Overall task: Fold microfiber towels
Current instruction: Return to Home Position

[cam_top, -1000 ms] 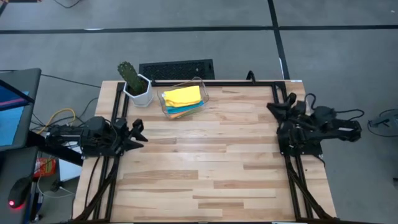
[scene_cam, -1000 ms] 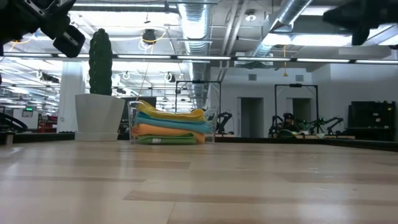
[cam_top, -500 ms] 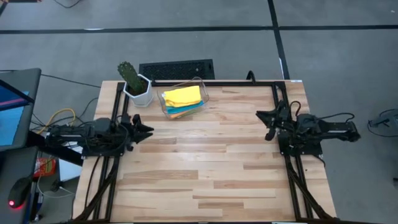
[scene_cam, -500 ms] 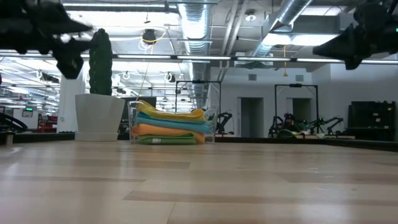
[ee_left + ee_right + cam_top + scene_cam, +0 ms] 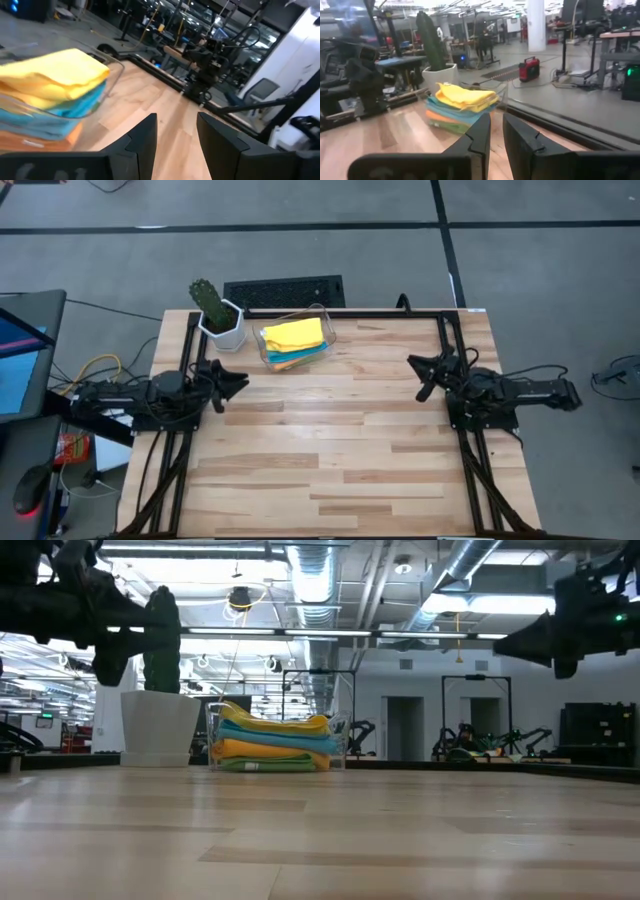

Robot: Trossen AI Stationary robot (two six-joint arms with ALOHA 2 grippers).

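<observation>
A: Where are the microfiber towels (image 5: 275, 745)?

B: All four sit stacked inside the clear bin (image 5: 212, 740). It stands at the far edge of the worktop (image 5: 340, 430), left of the middle. The yellow towel (image 5: 293, 333) lies on top and the light blue towel (image 5: 285, 739) under it. Then comes the orange towel (image 5: 262, 752), with the green towel (image 5: 262, 766) at the bottom.

A: Folded?

B: Each shows as a flat folded layer. The yellow one rises a little above the bin's rim.

A: What stands next to the bin?

B: A cactus (image 5: 204, 294) in a white pot (image 5: 226, 326), just beside it at the far left corner. A dark grille (image 5: 283, 290) lies on the floor beyond the worktop.

A: And the left gripper (image 5: 228, 380)?

B: It hangs above the worktop's left edge, off the surface, pointing toward the middle. It is near the pot and the bin but touches neither. Its fingers (image 5: 142, 137) stand apart with a clear gap, and it grips nothing.

A: The right gripper (image 5: 420, 375)?

B: It hangs over the right side, well apart from the bin, pointing inward toward the left arm. Its fingers (image 5: 481, 135) are parted by only a narrow gap, and it is empty too.
</observation>
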